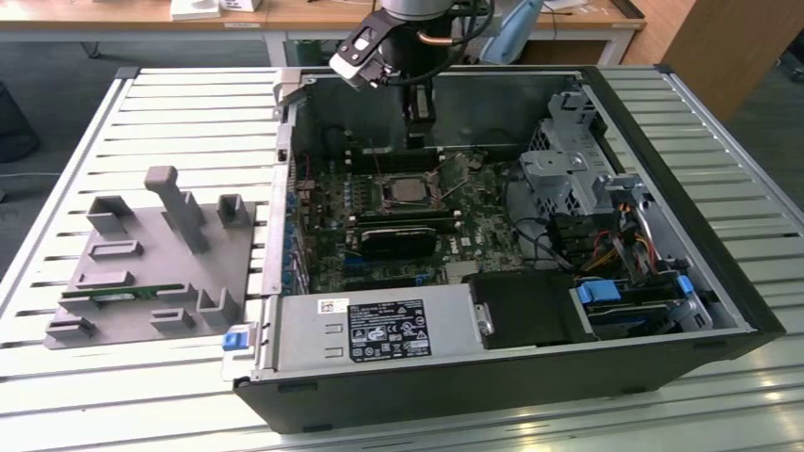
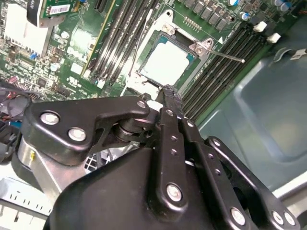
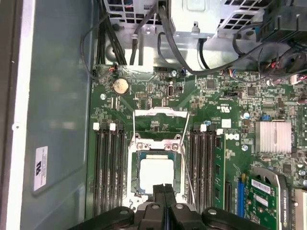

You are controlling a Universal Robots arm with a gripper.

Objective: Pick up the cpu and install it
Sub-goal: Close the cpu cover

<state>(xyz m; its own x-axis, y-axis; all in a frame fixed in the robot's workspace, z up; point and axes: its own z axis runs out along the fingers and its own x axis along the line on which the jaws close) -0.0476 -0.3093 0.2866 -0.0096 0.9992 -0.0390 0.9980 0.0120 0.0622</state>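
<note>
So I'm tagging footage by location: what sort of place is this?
Probably a robotics lab or workshop: an opened computer case on a slatted metal table, a grey fixture beside it, desks behind.

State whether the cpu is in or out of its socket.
In: the cpu lies flat within the socket frame; the shut gripper holds nothing.

The cpu [image 3: 156, 173], just ahead of the pincer [image 3: 165, 188], was noted as dull silver metal, matt. The pincer links were seen as matt black, with shiny metal bolts [image 2: 174, 192]. The motherboard [image 3: 144, 103] under the pincer was finished in semi-gloss green. The case wall [image 3: 57, 96] beside it was recorded as smooth grey sheet metal. The fixture [image 1: 151, 273], well away, was noted as matt grey plastic.
</note>
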